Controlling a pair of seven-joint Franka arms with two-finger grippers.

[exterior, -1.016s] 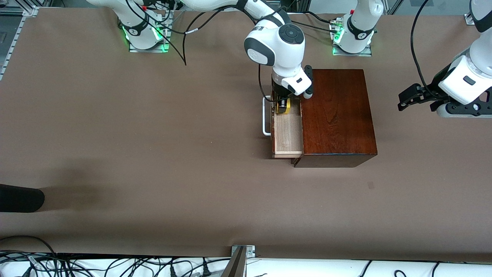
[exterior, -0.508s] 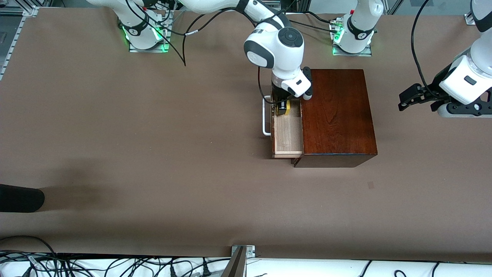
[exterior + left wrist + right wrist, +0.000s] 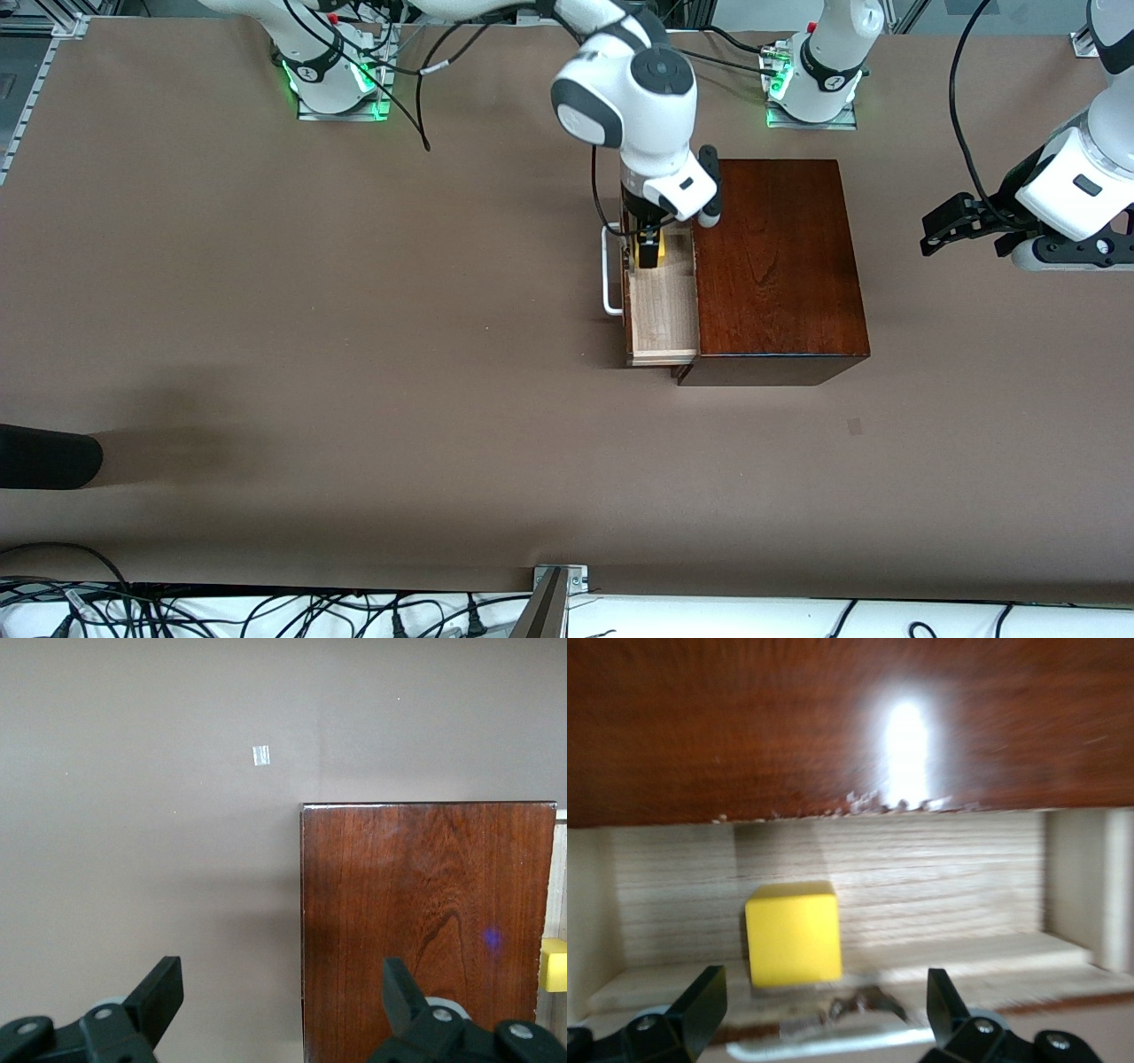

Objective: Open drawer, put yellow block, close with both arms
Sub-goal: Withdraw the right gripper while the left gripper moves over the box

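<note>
The drawer stands pulled out of the mahogany box, its white handle toward the right arm's end of the table. The yellow block rests on the drawer floor near the end closest to the robot bases. My right gripper hangs just above it, open, with the block lying free of both fingers. My left gripper waits open over bare table beside the box. In the left wrist view a sliver of the block shows past the box top.
A dark rounded object pokes in at the table edge toward the right arm's end. A small tape mark lies nearer the front camera than the box. Cables run along the near edge and by the arm bases.
My right gripper has opened and let go of the yellow block, which stays in the drawer. The right wrist has lifted slightly. The left arm has hardly moved.
</note>
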